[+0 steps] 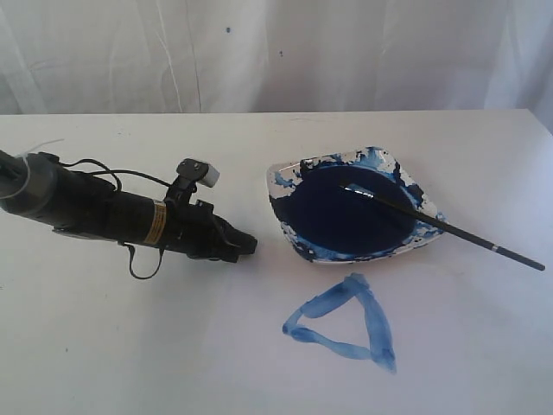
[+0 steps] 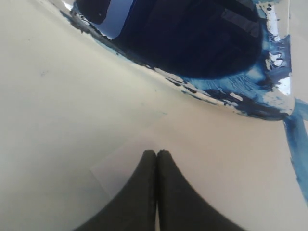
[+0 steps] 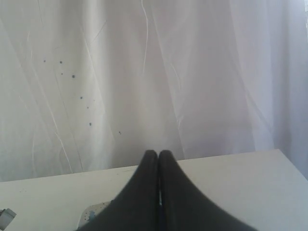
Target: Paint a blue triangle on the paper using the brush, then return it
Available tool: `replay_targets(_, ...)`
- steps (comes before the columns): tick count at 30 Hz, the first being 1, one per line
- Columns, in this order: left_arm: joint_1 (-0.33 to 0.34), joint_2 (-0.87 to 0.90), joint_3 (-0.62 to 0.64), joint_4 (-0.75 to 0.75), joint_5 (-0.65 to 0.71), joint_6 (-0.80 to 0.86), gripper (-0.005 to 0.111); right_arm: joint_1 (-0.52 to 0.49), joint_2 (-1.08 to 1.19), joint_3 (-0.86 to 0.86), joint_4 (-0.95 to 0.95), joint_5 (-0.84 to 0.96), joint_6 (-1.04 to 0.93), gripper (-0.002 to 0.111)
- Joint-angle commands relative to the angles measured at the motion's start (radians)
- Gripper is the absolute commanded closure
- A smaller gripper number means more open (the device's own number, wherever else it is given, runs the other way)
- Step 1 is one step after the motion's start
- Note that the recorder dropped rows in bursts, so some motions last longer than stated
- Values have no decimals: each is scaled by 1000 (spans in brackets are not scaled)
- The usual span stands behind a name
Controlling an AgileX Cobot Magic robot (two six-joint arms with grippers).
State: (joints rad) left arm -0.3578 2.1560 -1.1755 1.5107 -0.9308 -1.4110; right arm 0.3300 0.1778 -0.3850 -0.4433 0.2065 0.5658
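Note:
The brush lies across the white dish, its bristle end over the dark navy paint pool and its handle sticking out past the right rim. Just in front of the dish, the blue triangle is a streaky hollow outline on the paper. My left gripper rests low over the paper to the left of the dish, shut and holding nothing. One blue stroke shows beside the dish rim. My right gripper is shut and holds nothing; it faces the curtain and is outside the exterior view.
A wrinkled white curtain with a few dark specks hangs behind the table's far edge. The left arm's black body and cables lie across the left part of the table. A corner of the dish shows to the left of the right fingers.

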Motion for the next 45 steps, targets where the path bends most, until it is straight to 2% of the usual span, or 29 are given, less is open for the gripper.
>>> replay_targets(1,16,-28,-1,61,-23,-23,107,0,-7,7,2,-6,-9,108)
replay_targets(7,102,-159,-1,228,9,-207,107,0,-7,7,2,-6,-9,108)
replay_targets(9,163,-255,-1,234,11,-289,107,0,-7,7,2,-6,-9,108)
replay_targets(14,228,-415,34,234,60,-321,107,0,-7,7,2,-6,-9,108)
replay_targets(16,237,-492,74,234,143,-321,107,0,-7,7,2,-6,-9,108)
replay_targets(18,234,-659,188,234,392,-309,107,0,-7,7,2,-6,-9,108)
replay_targets(20,212,-778,276,234,582,-307,107,0,-7,7,2,-6,-9,108)
replay_targets(23,186,-946,370,195,725,-314,107,0,-7,7,2,-6,-9,108)
replay_targets(25,187,-1074,431,197,655,-344,107,0,-7,7,1,-3,-9,108)
replay_targets(29,187,-1231,463,199,316,-334,107,0,-7,7,1,-2,-9,108)
replay_targets(31,187,-1264,463,201,241,-279,107,0,-7,7,1,-2,-9,108)
replay_targets(33,187,-1289,465,205,246,-188,107,0,-7,7,1,-2,-9,108)
replay_targets(35,182,-1299,482,234,285,-228,107,0,-7,7,1,-2,-9,108)
replay_targets(40,182,-1475,629,234,691,-530,107,0,-7,7,1,8,-9,108)
replay_targets(41,182,-1520,660,234,738,-562,107,0,-7,7,1,10,-9,108)
replay_targets(45,182,-1717,772,234,786,-526,107,0,-7,7,1,12,-9,108)
